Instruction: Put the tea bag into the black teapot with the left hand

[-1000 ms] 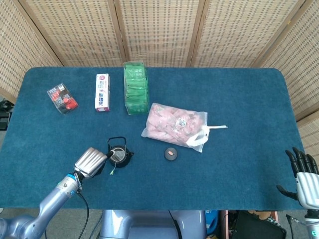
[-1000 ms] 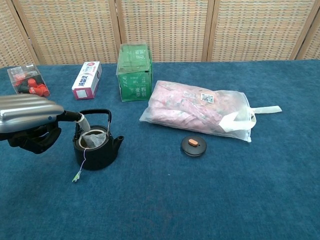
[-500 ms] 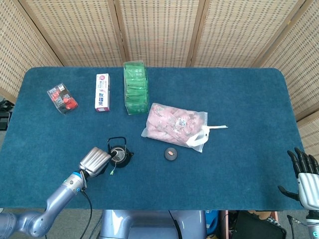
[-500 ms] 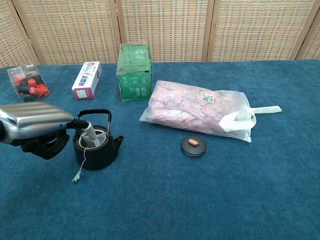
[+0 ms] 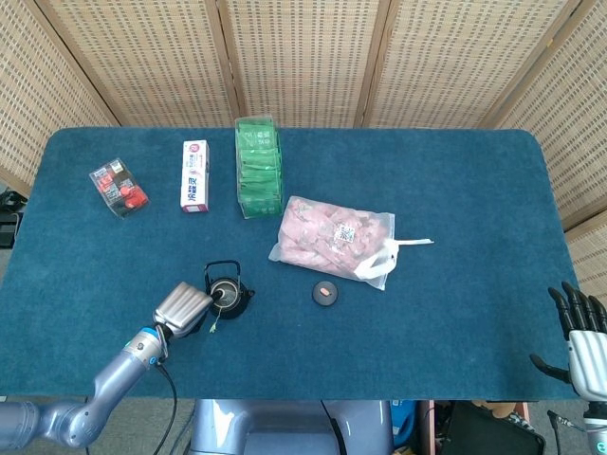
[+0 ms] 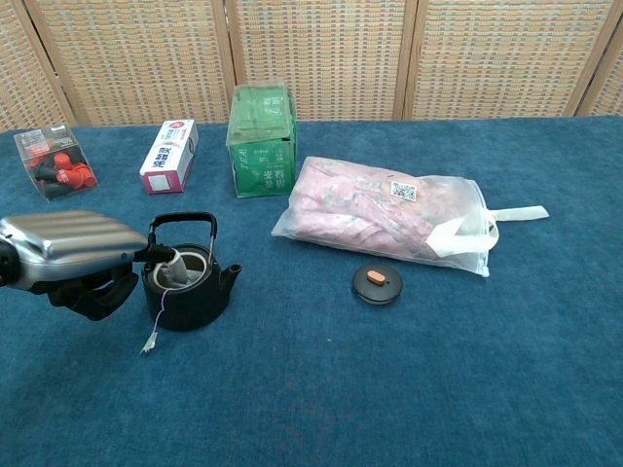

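Observation:
The black teapot (image 6: 192, 295) stands open near the table's front left, its handle upright; the head view shows the teapot (image 5: 229, 296) too. A white tea bag (image 6: 174, 269) sits partly inside its mouth, and its string hangs over the rim to a small tag (image 6: 150, 341) on the cloth. My left hand (image 6: 70, 255) is just left of the pot, fingertips (image 6: 157, 255) pinching the bag's top; the left hand (image 5: 183, 306) shows from above as well. The right hand (image 5: 580, 332) hangs past the table's front right corner, fingers spread, holding nothing.
The round black lid (image 6: 377, 283) lies right of the pot. Behind it lies a pink-filled plastic bag (image 6: 384, 216). A green box (image 6: 261, 142), a white carton (image 6: 168, 156) and a clear box of red items (image 6: 54, 162) stand along the back left.
The left hand has come down and drawn in slightly, and the tea bag has sunk lower into the teapot's mouth. The right hand has barely moved.

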{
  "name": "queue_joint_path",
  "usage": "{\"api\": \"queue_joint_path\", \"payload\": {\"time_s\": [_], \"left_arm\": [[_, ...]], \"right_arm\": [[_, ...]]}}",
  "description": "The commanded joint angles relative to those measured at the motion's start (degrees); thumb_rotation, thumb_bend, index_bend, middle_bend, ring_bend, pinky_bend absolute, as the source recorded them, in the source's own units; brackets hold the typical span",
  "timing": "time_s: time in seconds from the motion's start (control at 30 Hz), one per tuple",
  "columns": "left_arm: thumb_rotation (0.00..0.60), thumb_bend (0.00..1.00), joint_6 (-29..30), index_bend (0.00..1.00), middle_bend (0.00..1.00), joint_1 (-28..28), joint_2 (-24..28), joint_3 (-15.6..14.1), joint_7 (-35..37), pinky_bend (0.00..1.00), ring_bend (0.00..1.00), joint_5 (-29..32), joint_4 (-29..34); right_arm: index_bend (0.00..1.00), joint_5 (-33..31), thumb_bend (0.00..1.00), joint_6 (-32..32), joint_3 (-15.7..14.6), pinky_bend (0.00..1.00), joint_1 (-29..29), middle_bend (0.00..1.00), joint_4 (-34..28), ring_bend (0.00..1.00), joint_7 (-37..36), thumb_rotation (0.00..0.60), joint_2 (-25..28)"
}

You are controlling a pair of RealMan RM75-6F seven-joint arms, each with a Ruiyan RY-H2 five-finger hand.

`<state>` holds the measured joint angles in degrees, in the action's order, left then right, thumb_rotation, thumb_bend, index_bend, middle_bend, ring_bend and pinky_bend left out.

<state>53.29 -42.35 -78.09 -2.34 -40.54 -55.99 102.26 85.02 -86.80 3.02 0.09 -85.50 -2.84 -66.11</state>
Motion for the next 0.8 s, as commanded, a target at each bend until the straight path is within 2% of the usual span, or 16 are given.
{"api": "queue_joint_path", "payload": {"time_s": [0.03,0.27,0.53,0.6,0.67,0.8], "left_arm": [[0.6,0.85,1.0,0.2,0.84,0.4,0.4,0.1,0.9,0.71,0.78,-1.6,0.8],[0.6,0.85,4.8,0.2,0.74,2.8,2.3,-0.5,5.3,0.69,0.7,-8.2,2.9],[0.6,0.85,10.8,0.19,0.55,6.5,5.0,-1.4,9.3,0.66,0.51,-15.2,4.6],[0.6,0.83,13.0,0.19,0.47,8.1,5.8,-1.7,10.9,0.63,0.44,-17.0,4.5],[0.6,0.78,15.0,0.17,0.37,9.5,6.2,-1.8,12.6,0.55,0.34,-18.6,4.0],[0.6,0.7,21.0,0.12,0.13,13.6,6.7,-2.0,15.7,0.25,0.1,-21.6,1.9]], "right_arm": [[0.0,0.0,0.06,-0.1,0.0,0.0,0.0,0.03,-0.1,0.0,0.0,0.6,0.0],[0.0,0.3,0.06,-0.2,0.0,0.0,0.0,0.03,-0.1,0.0,0.0,0.6,0.0],[0.0,0.7,0.06,-0.1,0.2,0.0,0.3,0.03,-0.2,0.0,0.2,0.6,0.1],[0.0,0.8,0.06,-0.2,0.2,0.0,0.4,0.03,-0.3,0.0,0.3,0.6,0.2],[0.0,0.9,0.06,-0.3,0.2,0.0,0.5,0.03,-0.3,0.0,0.3,0.6,0.3],[0.0,1.3,0.06,-0.3,0.3,0.0,0.7,0.03,-0.4,0.0,0.6,0.6,0.3]]}}
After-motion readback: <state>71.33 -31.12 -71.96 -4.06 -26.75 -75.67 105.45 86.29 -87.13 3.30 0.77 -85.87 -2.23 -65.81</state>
